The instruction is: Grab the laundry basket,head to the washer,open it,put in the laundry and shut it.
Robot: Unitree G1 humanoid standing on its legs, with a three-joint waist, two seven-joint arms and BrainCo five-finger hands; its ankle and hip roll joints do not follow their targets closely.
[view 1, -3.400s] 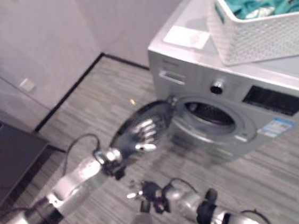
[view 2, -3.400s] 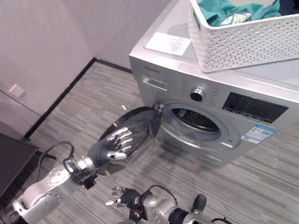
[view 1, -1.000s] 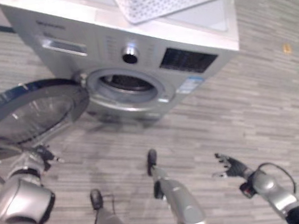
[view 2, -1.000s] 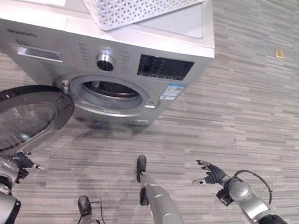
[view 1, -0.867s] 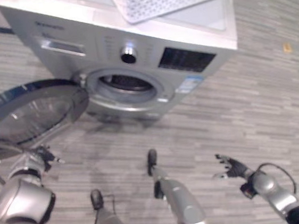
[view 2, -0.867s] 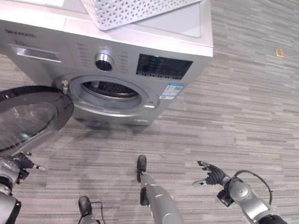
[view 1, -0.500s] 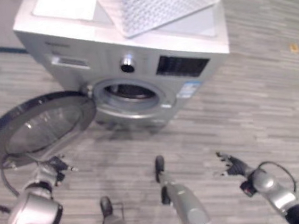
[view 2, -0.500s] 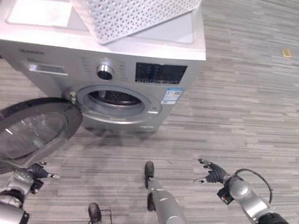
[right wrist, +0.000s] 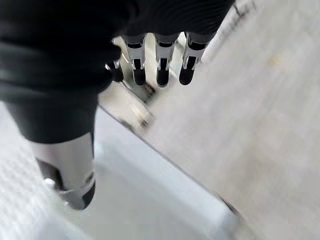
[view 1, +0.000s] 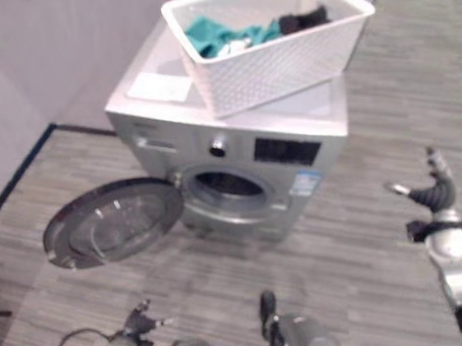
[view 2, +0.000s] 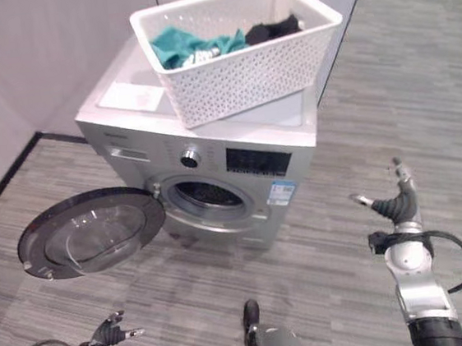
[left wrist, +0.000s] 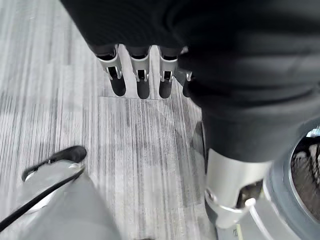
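Both eye views look steeply down from the robot's head, facing the front of the washer (view 2: 214, 170), which stands well off in the upper middle of each. They share nearly all of the scene: the washer, its open door (view 1: 112, 223), the basket (view 2: 234, 49) on top and the floor (view 2: 419, 79) around it, seen from slightly offset places. The left wrist view looks along its fingers (left wrist: 140, 80) at the floor, well below the hand. The right wrist view looks past its fingers (right wrist: 160, 65) at pale surfaces I cannot identify.
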